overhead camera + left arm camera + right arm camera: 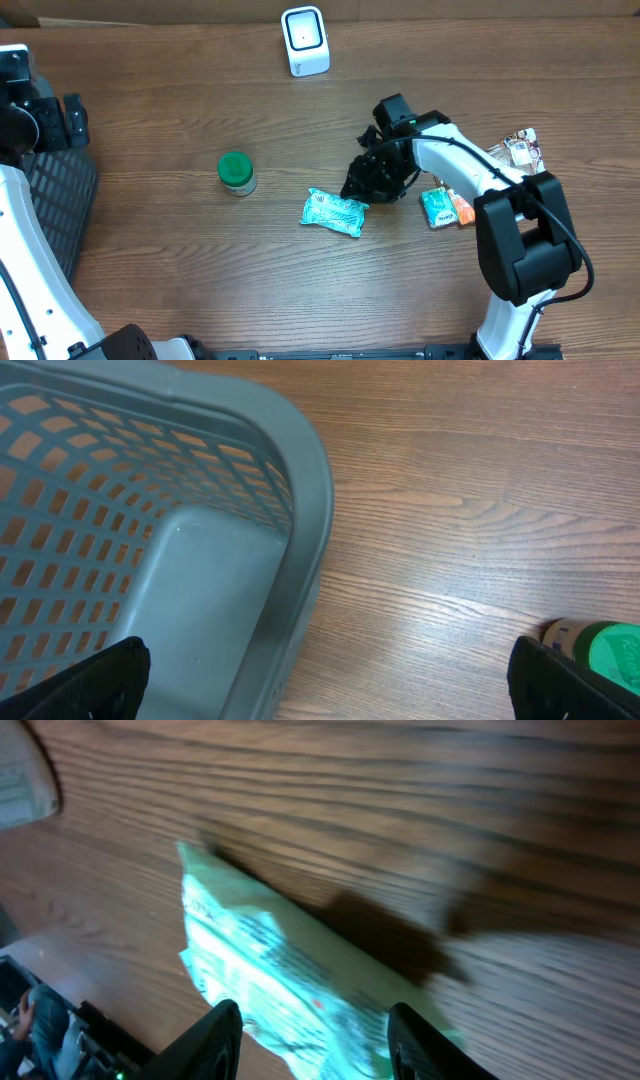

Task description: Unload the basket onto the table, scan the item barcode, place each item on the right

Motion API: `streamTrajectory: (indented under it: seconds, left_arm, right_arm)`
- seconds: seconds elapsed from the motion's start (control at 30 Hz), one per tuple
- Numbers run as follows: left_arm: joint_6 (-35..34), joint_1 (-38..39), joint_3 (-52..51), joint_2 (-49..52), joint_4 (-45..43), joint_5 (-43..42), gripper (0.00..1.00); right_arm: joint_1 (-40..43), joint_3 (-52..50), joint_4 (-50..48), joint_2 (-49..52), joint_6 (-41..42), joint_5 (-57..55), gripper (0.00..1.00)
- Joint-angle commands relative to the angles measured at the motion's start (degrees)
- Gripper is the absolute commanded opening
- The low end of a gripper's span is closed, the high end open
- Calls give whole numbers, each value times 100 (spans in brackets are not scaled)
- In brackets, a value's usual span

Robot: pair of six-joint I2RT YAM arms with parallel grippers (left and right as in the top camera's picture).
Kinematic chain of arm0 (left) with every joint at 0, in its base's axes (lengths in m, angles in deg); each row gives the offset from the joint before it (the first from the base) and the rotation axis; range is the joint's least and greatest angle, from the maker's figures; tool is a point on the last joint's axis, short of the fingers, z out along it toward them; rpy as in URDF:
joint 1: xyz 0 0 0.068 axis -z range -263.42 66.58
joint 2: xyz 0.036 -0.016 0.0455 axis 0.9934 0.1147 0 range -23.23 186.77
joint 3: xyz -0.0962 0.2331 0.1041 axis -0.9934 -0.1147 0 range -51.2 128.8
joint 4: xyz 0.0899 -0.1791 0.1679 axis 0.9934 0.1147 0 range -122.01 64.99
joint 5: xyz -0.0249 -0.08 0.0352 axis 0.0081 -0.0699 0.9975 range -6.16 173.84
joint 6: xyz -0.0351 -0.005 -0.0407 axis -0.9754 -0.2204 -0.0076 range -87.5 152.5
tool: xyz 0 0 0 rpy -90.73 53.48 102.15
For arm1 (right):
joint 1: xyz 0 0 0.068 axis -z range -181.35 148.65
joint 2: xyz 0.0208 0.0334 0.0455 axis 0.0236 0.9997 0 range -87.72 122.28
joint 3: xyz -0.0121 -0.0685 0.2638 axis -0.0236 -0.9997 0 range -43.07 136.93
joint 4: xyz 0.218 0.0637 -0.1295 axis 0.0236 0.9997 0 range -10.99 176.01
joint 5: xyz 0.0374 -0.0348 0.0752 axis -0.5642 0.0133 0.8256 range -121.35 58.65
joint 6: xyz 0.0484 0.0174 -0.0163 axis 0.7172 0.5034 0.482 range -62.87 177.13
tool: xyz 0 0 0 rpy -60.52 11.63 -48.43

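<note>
The right pincer (315, 1042) is seen with its two fingers (215, 1040) held partly apart. Directly beneath and ahead of them a teal packet (270, 960) is laid flat on the wooden table (450, 810). Part of the packet is framed in the gap between the fingers, but whether it is touched cannot be told, as the wrist view is blurred. From overhead, the near end of the packet is found just beside the pincer, on its left side. Behind the pincer, close by the arm, a small teal-and-orange packet (445, 207) is placed, and a printed pouch (520, 150) is set farther back. Well beyond the teal packet a jar (237, 172) with a green lid is stood upright. Farthest off, by the far edge of the table, a white scanner (305, 41) is set upright.

The left pincer (335, 685) is held spread wide. Just beneath it the rim of a grey basket (310, 480) is seen, and the jar is glimpsed off to its right.
</note>
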Motion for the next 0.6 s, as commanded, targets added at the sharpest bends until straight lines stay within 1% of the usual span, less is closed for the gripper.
streamTrajectory:
  seconds: [0.0,0.1,0.17,0.3,0.43,0.57]
  left_arm:
    - [127,11,24,31,-20,-2,100]
    - [127,11,24,31,-22,-2,100]
    - [127,11,24,31,-22,-2,100]
    - [127,11,24,31,-22,-2,100]
    - [127,11,24,31,-22,-2,100]
    - [127,11,24,31,-22,-2,100]
  right_arm:
    - [188,197,210,-74,-391,-9,48]
    - [219,208,470,-109,-400,-22,49]
    - [219,175,592,-101,-398,-28,53]
    - [129,-103,597,-101,-400,332,56]
    - [22,-575,0,-101,-332,664,58]
    - [17,-1001,-688,-101,101,702,58]
